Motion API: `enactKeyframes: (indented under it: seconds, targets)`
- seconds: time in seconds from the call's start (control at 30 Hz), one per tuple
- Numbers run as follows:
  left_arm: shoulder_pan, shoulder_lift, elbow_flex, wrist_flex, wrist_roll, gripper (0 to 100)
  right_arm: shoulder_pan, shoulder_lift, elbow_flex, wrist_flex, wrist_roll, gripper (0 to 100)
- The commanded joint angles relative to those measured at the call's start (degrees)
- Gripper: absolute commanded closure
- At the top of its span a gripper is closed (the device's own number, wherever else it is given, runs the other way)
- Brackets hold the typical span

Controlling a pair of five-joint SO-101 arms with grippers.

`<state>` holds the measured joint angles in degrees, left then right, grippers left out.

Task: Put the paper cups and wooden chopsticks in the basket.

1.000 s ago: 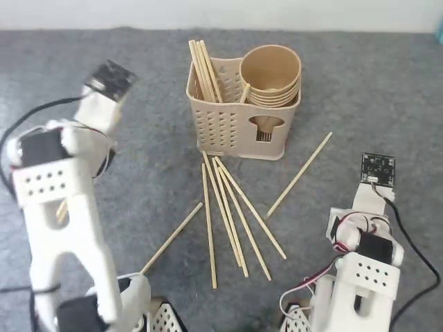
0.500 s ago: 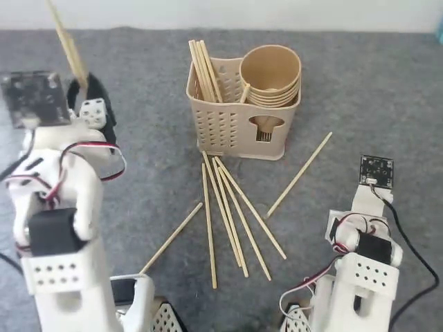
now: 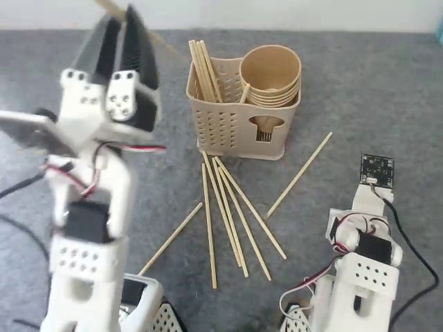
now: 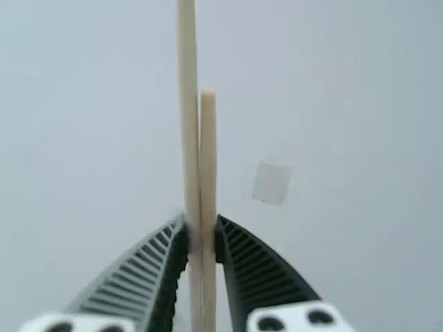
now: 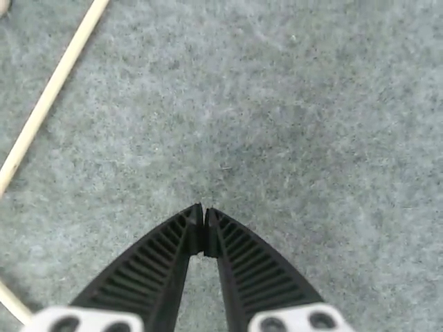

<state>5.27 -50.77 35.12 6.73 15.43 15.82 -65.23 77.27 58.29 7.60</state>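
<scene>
No legible text, label, number or sign is showing in any view. The basket [image 3: 228, 128], paper cups [image 3: 271, 69] and wooden chopsticks [image 3: 226, 207] are presenting plain faces. The small black camera board [image 3: 378, 168] on the right arm is carrying marks too small to read. A pale square patch [image 4: 271, 182] on the wall is appearing blurred.

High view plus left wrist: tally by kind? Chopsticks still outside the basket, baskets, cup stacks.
Loose chopsticks: 7
Held chopsticks, in the left gripper: 2
Basket: 1
Cup stack: 1
Total: 11
</scene>
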Motion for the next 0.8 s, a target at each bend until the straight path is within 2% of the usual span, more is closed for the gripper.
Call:
enactKeyframes:
  seconds: [0.0, 0.33, 0.53, 0.77]
  targets:
    - [2.9, 3.3, 2.4, -13.4, 0.6, 99, 0.7, -1.2, -0.1, -0.7, 0.5, 99.1]
    - [6.0, 14.9, 3.6, -15.1, 0.6, 99, 0.7, -1.2, -0.1, -0.8, 0.5, 99.1]
    - [5.4, 23.3, 3.6, -21.0, 0.6, 99, 0.7, -1.2, -0.1, -0.8, 0.6, 99.1]
    - [5.9, 26.5, 4.0, -20.1, 0.6, 98, 0.7, -1.2, -0.1, -0.9, 0.6, 99.1]
